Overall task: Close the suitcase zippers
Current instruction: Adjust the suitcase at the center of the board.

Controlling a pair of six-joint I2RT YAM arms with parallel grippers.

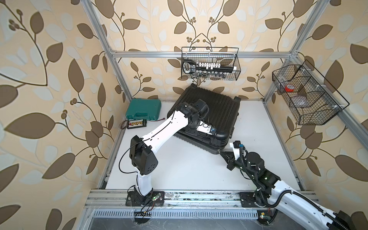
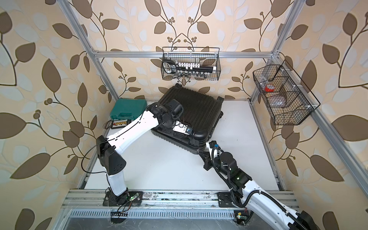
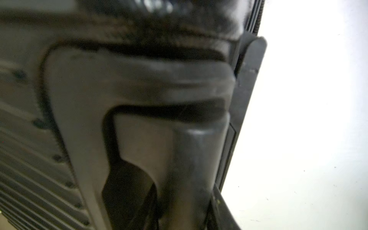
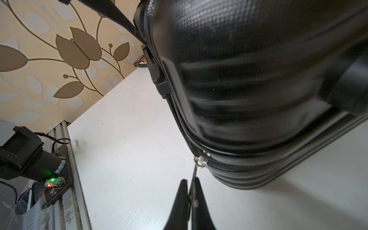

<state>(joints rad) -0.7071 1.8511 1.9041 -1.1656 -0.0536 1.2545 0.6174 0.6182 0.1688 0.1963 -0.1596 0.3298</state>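
Observation:
The black ribbed suitcase [image 1: 219, 111] [image 2: 199, 111] lies flat on the white table, its two shells together. My left arm reaches over it. The left gripper [image 1: 212, 130] [image 2: 189, 130] rests on the near end of its top shell. In the blurred left wrist view, dark fingers flank a raised moulded handle part [image 3: 179, 149] beside the ribs. My right gripper [image 1: 222, 153] [image 2: 200, 152] [image 4: 192, 183] is at the case's near corner, shut on the thin metal pull [image 4: 196, 171]. That pull hangs from the slider ring [image 4: 200, 161] on the zippers' black track [image 4: 179, 123].
A green tool case [image 1: 143, 109] and a small connector board [image 1: 137, 124] sit at the back left of the table. Wire baskets hang on the back rail [image 1: 211, 63] and the right post [image 1: 306, 95]. An aluminium rail [image 1: 189, 197] runs along the front.

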